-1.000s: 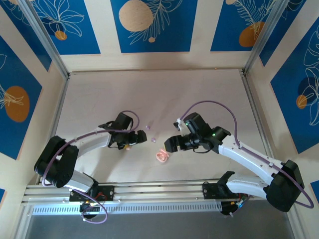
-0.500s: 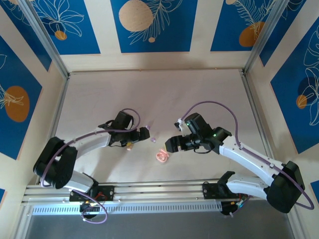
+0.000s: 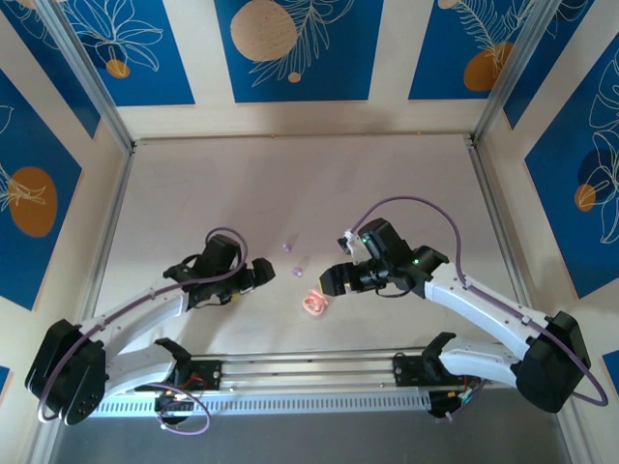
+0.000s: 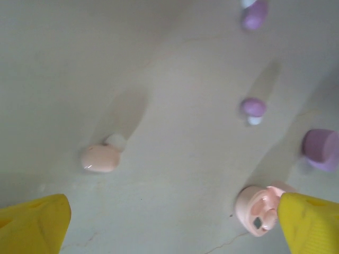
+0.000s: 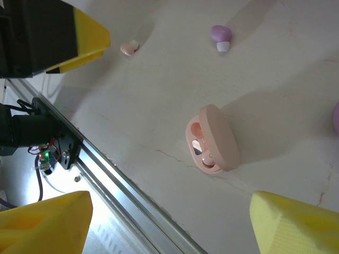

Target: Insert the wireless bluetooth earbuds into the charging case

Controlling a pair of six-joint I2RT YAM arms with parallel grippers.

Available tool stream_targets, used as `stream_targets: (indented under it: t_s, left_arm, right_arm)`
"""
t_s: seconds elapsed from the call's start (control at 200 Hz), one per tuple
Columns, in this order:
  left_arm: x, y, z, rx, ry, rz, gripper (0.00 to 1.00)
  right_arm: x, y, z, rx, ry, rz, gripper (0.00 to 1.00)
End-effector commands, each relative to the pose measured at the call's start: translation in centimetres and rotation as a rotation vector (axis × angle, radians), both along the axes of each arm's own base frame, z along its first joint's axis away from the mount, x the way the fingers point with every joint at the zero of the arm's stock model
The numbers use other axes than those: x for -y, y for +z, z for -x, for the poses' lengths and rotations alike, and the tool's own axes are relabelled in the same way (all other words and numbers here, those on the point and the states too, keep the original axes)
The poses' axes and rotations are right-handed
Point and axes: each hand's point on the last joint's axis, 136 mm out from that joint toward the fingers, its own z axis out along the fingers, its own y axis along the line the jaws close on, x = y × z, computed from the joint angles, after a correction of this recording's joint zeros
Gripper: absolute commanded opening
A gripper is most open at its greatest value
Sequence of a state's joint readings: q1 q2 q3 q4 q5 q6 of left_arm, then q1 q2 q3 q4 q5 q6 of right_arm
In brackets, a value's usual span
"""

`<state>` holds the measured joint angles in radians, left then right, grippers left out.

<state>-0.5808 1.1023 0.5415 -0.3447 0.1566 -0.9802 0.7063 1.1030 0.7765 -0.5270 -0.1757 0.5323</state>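
An open pink charging case lies on the table between the arms. In the right wrist view the case sits ahead of my open right gripper, with what looks like a pale bud in one well. In the left wrist view a pale pink earbud lies ahead of my open, empty left gripper, apart from its yellow fingertips. The case sits beside the right fingertip. Two purple earbuds lie farther off; from above they show as the buds. My left gripper and right gripper flank the case.
A larger rounded purple piece rests right of the near purple bud. The metal rail and arm bases run along the near edge. Patterned walls close in the table on three sides.
My left arm has drawn back to the left and toward the near edge, away from the purple buds. The right arm and the pink case have stayed put.
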Motion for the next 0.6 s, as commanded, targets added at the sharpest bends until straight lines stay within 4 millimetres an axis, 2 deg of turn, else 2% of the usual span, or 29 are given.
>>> stream_targets:
  t_s: [0.0,0.3,0.595]
  left_arm:
    - [0.2,-1.0,1.0,-0.054,0.024,0.031,1.0]
    - [2.3,-2.2,-0.5,-0.056,0.023,0.108,1.0]
    - [1.7,-2.5,-1.2,-0.034,0.042,0.069,1.0]
  right_arm:
    - [-0.4,0.4,0.1,-0.009,0.017,-0.023,0.79]
    - [-0.4,0.7,0.1,-0.003,0.019,-0.018,0.78]
    - [-0.2,0.5,0.2,-0.004,0.018,-0.012,0.78]
